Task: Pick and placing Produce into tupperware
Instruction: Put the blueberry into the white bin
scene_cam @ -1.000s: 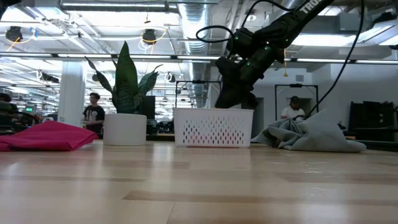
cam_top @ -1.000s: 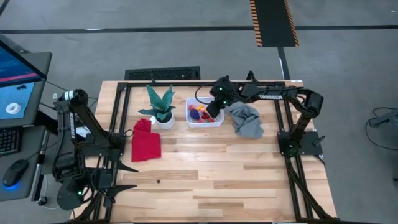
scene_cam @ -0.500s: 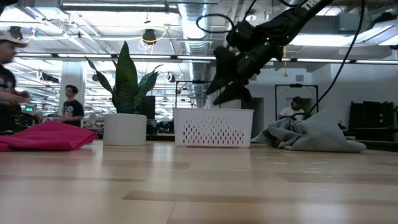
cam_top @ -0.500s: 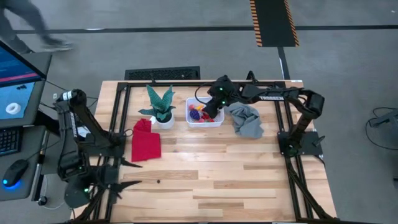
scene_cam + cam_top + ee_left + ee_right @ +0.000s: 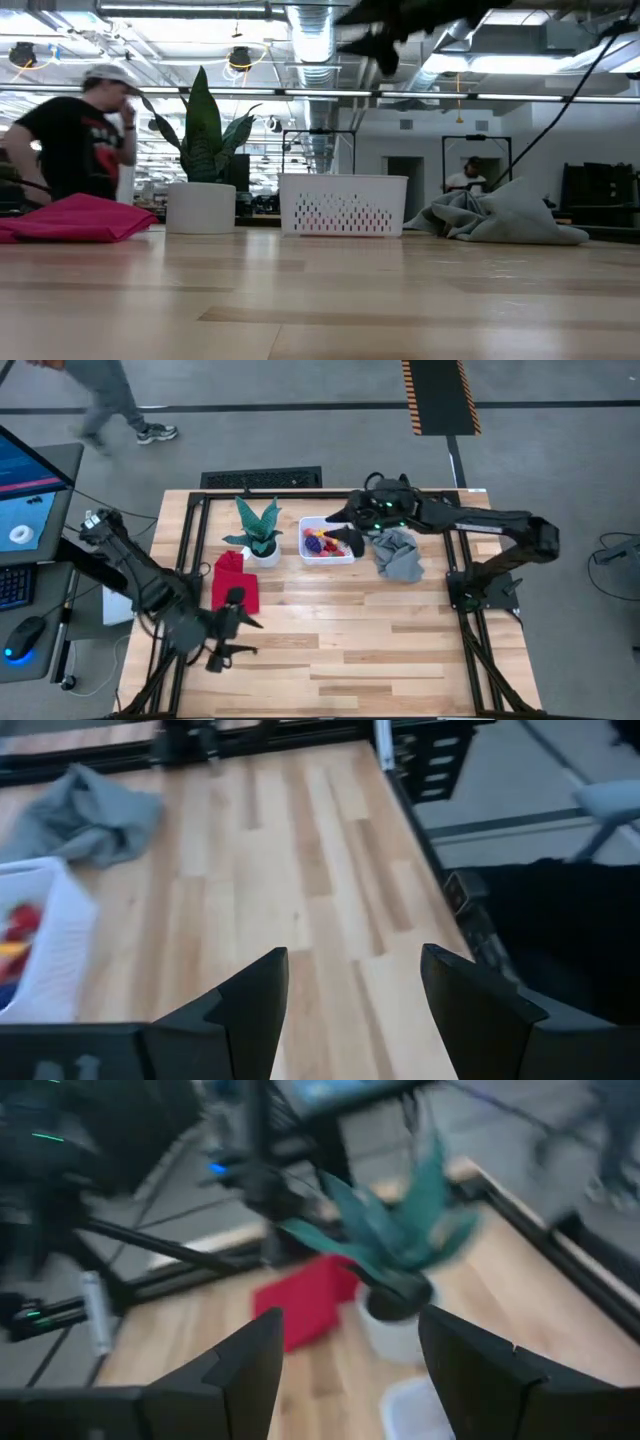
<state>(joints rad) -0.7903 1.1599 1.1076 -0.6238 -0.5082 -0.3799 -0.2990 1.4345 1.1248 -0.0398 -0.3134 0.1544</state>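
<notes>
The tupperware [image 5: 328,544], a white bin, stands at the far middle of the table with the produce [image 5: 319,542] inside it: red, yellow and purple pieces. It also shows in the low view [image 5: 343,205] and the left wrist view [image 5: 40,955]. My right gripper [image 5: 343,532] hangs open and empty high above the bin's right end, near the top of the low view [image 5: 380,45]. My left gripper [image 5: 242,635] is open and empty over the wood just near of the red cloth [image 5: 235,584], its fingers apart [image 5: 355,982].
A potted plant [image 5: 258,530] stands left of the bin, and a crumpled grey cloth [image 5: 397,553] lies to its right. Bare wood fills the table's near half. A person [image 5: 75,140] walks past beyond the far edge.
My right gripper has risen from the bin's rim to high above it and drawn back a little toward the table's right. My left arm has swung from the near left corner out over the table, toward the red cloth.
</notes>
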